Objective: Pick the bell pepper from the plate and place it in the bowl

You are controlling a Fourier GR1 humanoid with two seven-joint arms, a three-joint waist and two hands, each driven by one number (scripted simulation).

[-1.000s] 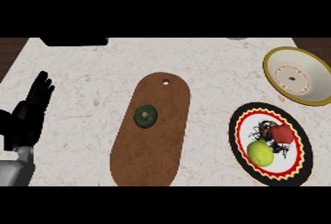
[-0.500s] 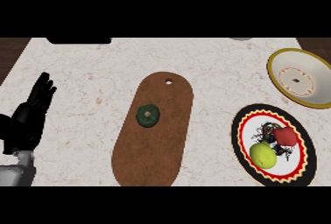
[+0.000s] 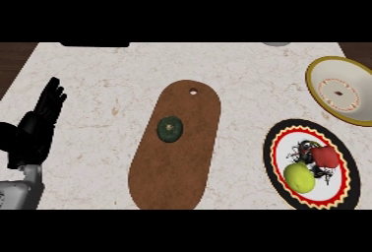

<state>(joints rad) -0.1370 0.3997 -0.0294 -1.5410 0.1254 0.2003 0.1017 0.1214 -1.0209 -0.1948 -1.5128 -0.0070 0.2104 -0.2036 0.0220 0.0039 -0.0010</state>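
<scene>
A red bell pepper (image 3: 325, 157) lies on a round plate (image 3: 279, 167) with a black rim and red zigzag border, at the lower right of the head view. A yellow-green fruit (image 3: 298, 177) lies right beside the pepper on the same plate. The cream bowl (image 3: 331, 73) with a yellow rim stands at the upper right, tilted toward the view's edge, apart from the plate. My left hand (image 3: 35, 128) rests open at the far left, fingers pointing up, far from the plate. My right hand does not show.
A long brown cutting board (image 3: 178, 162) lies in the middle of the counter with a dark green round item (image 3: 170, 129) on it. A dark object (image 3: 94, 44) sits at the counter's back edge.
The whole view has drifted slightly to the right. The left hand holds its open pose; the pepper and fruit stay on the plate.
</scene>
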